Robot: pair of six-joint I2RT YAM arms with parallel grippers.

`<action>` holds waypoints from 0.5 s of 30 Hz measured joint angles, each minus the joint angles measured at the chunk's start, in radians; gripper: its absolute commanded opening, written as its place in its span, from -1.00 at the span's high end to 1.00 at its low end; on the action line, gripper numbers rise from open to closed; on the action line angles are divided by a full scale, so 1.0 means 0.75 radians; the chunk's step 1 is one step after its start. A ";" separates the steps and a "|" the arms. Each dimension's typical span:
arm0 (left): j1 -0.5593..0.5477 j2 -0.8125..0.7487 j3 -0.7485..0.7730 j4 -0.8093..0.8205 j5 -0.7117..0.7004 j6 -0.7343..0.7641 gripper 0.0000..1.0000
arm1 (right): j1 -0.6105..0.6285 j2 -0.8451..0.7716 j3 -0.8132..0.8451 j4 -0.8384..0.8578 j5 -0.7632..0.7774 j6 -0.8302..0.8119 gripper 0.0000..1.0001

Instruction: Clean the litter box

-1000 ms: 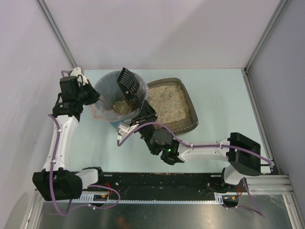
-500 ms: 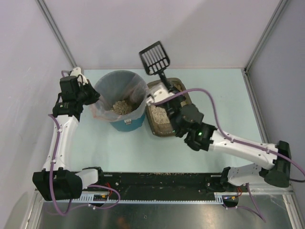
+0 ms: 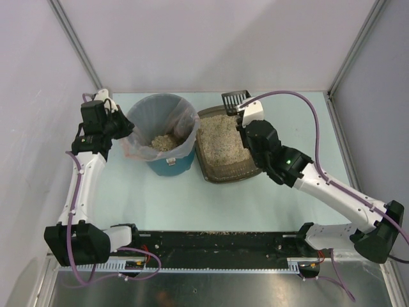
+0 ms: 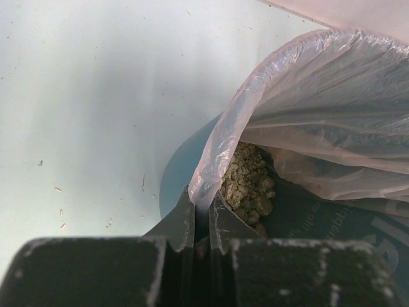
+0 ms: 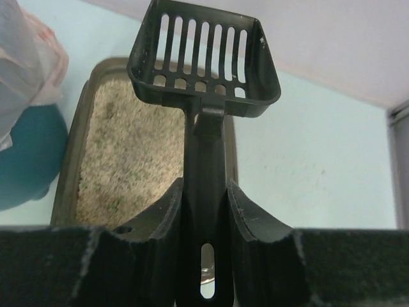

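The litter box (image 3: 209,172) (image 5: 66,185) is a grey-brown tray with beige granules, lying right of the bin. My right gripper (image 3: 245,117) (image 5: 206,192) is shut on the handle of a black slotted scoop (image 3: 234,99) (image 5: 203,61), whose empty head hangs over the tray's far right corner. My left gripper (image 3: 123,128) (image 4: 202,206) is shut on the clear liner (image 4: 307,115) at the left rim of the teal bin (image 3: 163,134), which holds beige clumps (image 4: 248,182).
The bin stands close against the tray's left side. Grey walls enclose the pale table (image 3: 300,128) at the back and both sides. A black rail (image 3: 217,240) with spilled granules runs along the near edge. Bare table lies right of the tray.
The right arm has swung the scoop from over the bin across to the right, and now holds it high over the tray's far right corner. The left arm stayed still.
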 measured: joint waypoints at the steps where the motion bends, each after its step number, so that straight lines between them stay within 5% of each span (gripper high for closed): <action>1: 0.001 0.000 0.000 0.001 0.000 0.000 1.00 | -0.021 0.000 0.000 -0.035 -0.026 0.038 1.00; 8: 0.002 0.001 0.000 0.001 -0.001 0.000 0.94 | -0.205 0.045 0.010 -0.267 -0.264 0.295 1.00; 15: 0.002 0.004 0.001 0.004 0.000 0.000 0.85 | -0.211 0.200 0.012 -0.350 -0.376 0.338 1.00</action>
